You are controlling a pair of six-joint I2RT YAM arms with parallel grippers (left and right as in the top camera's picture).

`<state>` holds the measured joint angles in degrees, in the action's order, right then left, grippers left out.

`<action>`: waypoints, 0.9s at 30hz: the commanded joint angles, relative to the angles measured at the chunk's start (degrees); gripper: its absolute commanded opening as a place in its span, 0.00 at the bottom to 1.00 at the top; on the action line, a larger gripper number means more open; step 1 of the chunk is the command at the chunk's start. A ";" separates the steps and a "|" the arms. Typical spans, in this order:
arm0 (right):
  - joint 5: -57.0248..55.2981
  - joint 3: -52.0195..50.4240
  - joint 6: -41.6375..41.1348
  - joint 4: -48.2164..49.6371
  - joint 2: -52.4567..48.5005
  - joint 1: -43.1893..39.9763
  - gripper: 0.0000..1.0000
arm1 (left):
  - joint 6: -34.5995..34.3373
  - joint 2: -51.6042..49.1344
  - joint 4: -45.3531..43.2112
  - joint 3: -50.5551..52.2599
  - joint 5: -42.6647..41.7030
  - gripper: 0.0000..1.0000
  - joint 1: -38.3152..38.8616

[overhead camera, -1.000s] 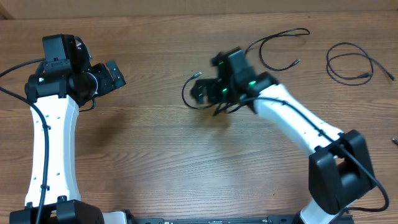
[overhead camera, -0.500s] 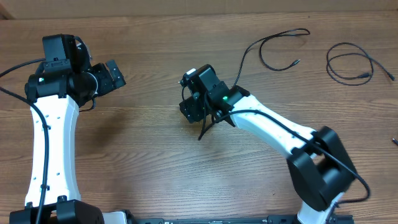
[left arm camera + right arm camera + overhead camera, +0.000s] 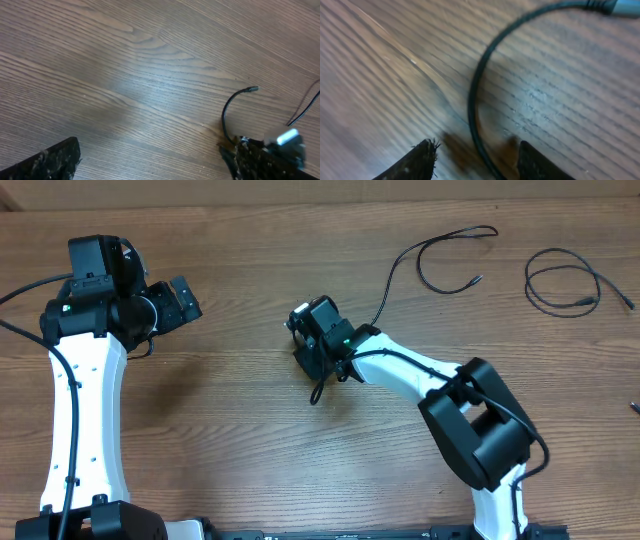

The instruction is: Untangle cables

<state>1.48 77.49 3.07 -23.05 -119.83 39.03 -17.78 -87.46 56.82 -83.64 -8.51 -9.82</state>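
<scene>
On the wooden table (image 3: 240,430), the right gripper (image 3: 479,157) sits low, fingers apart around a thin black cable (image 3: 472,100), ready to pinch it. The left gripper (image 3: 185,298) waits at the left, spread wide.

My overhead view looks straight down on the table (image 3: 250,440) from well above, with the left arm (image 3: 85,390) and right arm (image 3: 400,370) reaching up from its lower edge; the left wrist view sits well above the table and looks slantwise across the wood toward the right gripper (image 3: 312,345); the right wrist view faces down, very near the surface, and is blurred; all three share the patch by that gripper, where the cable (image 3: 475,100) curves.
</scene>
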 commanded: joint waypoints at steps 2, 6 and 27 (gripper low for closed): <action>-1.42 -0.31 0.13 -0.22 -2.36 -0.15 0.30 | 1.09 -0.20 -0.09 -0.74 0.13 1.00 0.11; -1.18 0.00 -3.78 -1.79 -2.14 -0.11 0.04 | 1.09 -0.20 -0.09 -0.74 0.13 1.00 0.11; 0.87 13.81 -9.79 -16.44 21.75 -21.53 0.04 | 1.09 -0.20 -0.09 -0.74 0.13 1.00 0.11</action>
<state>2.20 91.77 -6.07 -40.18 -95.74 22.70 -17.78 -87.46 56.84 -83.64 -8.51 -9.82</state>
